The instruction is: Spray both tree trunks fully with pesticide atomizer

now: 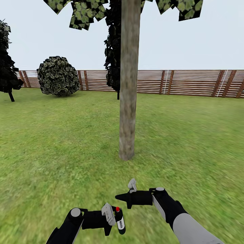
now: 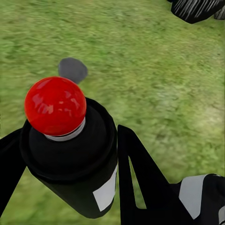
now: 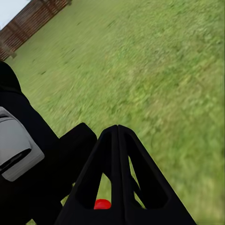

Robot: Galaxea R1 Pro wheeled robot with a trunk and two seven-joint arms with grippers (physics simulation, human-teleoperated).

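One of the trees stands straight ahead on the lawn, its grey-brown mottled trunk (image 1: 128, 101) rising to leafy patches of crown (image 1: 84, 13). The pesticide atomizer (image 1: 119, 220) is a small black bottle with a red round top and a white label. My left gripper (image 1: 115, 222) is shut on it low in the head view, short of the trunk. In the left wrist view the atomizer (image 2: 70, 154) sits between the black fingers (image 2: 138, 178). My right gripper (image 1: 118, 196) is shut and holds nothing, pointing left just ahead of the bottle; its fingertips (image 3: 117, 136) meet over grass.
A brown slatted fence (image 1: 189, 83) runs across the back of the lawn. A round bush (image 1: 58, 76) stands at the back left, a dark tree (image 1: 6, 64) at the far left, and a dark narrow tree (image 1: 113, 51) behind the trunk. Grass lies all around.
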